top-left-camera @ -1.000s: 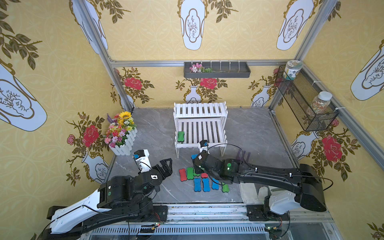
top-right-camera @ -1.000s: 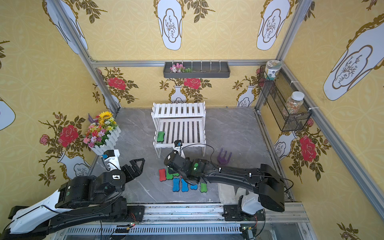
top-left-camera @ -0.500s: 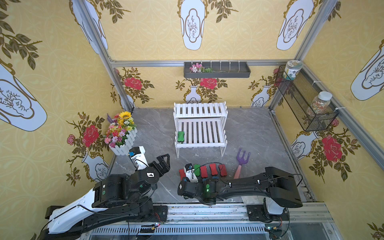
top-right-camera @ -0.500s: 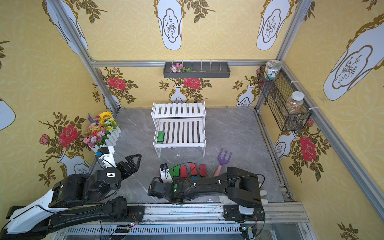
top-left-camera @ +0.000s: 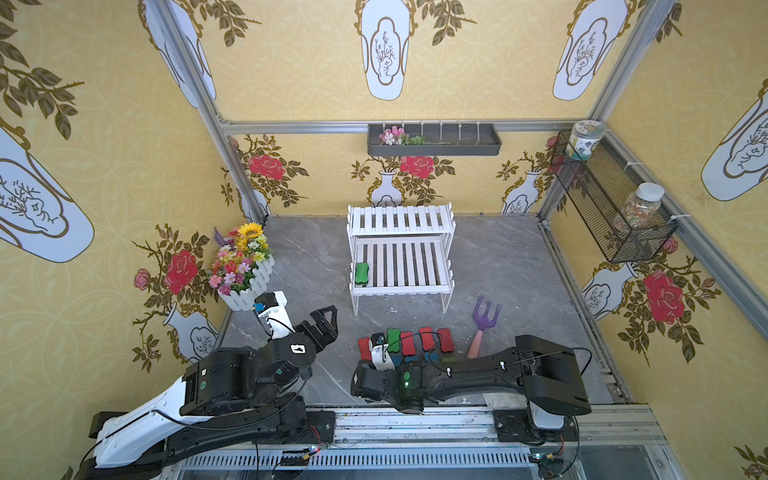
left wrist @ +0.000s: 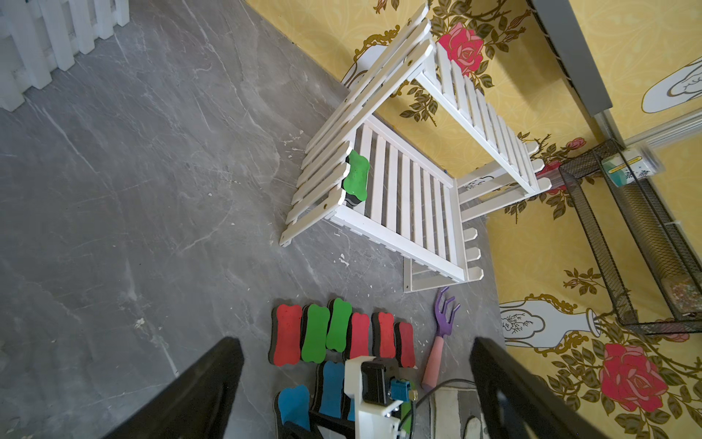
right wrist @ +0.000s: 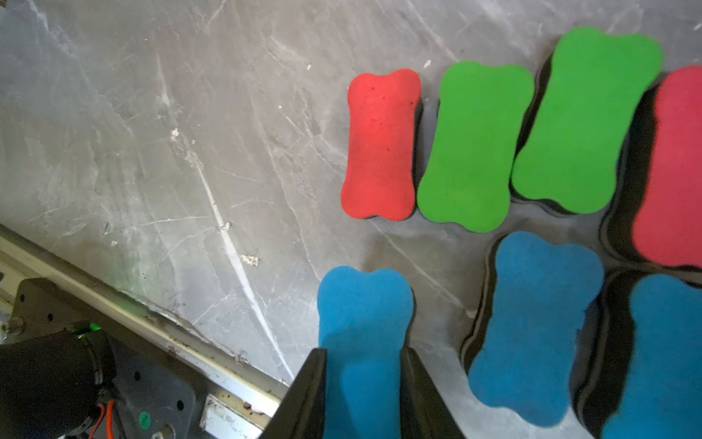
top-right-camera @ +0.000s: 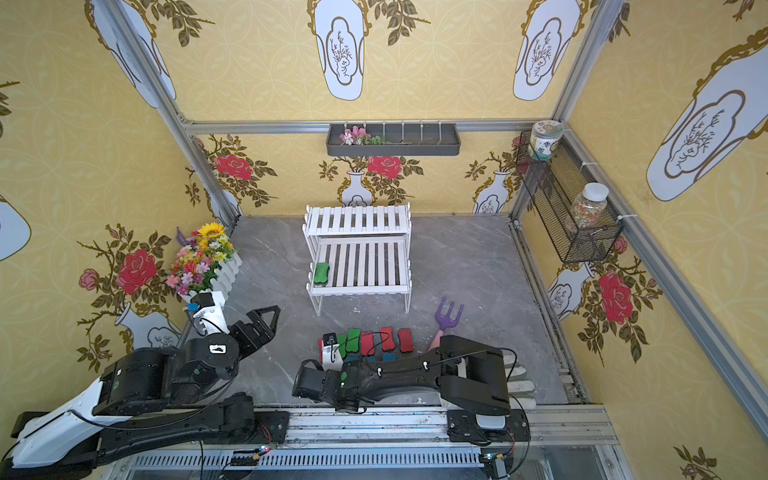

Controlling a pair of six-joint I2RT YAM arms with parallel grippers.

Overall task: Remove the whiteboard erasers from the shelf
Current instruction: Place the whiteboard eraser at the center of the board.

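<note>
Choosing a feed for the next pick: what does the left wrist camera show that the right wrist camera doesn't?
Left wrist only: the shelf with one green eraser on its lower tier, plus the purple rake. Right wrist only: a close look at the right gripper shut on a blue eraser. Both: the floor row of red and green erasers.

Left fingers (left wrist: 190,391) wide apart; right fingers (right wrist: 305,399) in a tight grip.

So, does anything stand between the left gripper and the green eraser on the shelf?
No loose thing: only bare floor lies between the left gripper and the green eraser. But the shelf's own side slats stand at the eraser's near side, partly covering it in the left wrist view; from above it is uncovered.
</note>
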